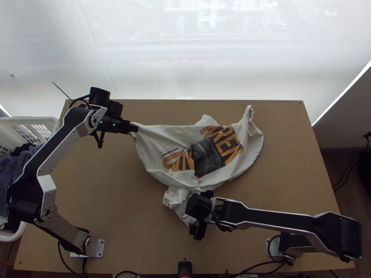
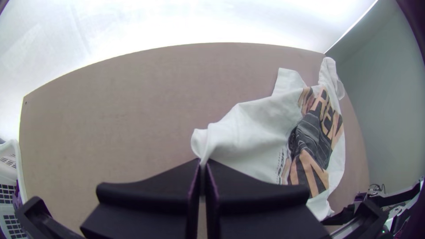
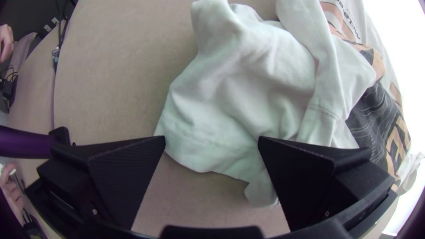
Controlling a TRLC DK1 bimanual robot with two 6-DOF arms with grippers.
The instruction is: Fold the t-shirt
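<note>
Left hand (image 1: 133, 128) grips the t-shirt (image 1: 157, 136) edge; right hand (image 1: 196, 214), spread wide, partly hides its bunched part.

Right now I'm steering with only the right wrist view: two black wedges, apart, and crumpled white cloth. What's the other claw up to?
Observer: The left wrist view shows the left gripper shut on a pinched bit of the t-shirt.
Operator: Is the whole shirt as crumpled as my bit?
Observer: No. In the top view, its printed part lies mostly spread, though creased, with a curled bit at the upper right.
Operator: Any other laundry about?
Observer: Yes. The top view shows a white basket holding dark clothes, beside the left edge of the table.
</note>
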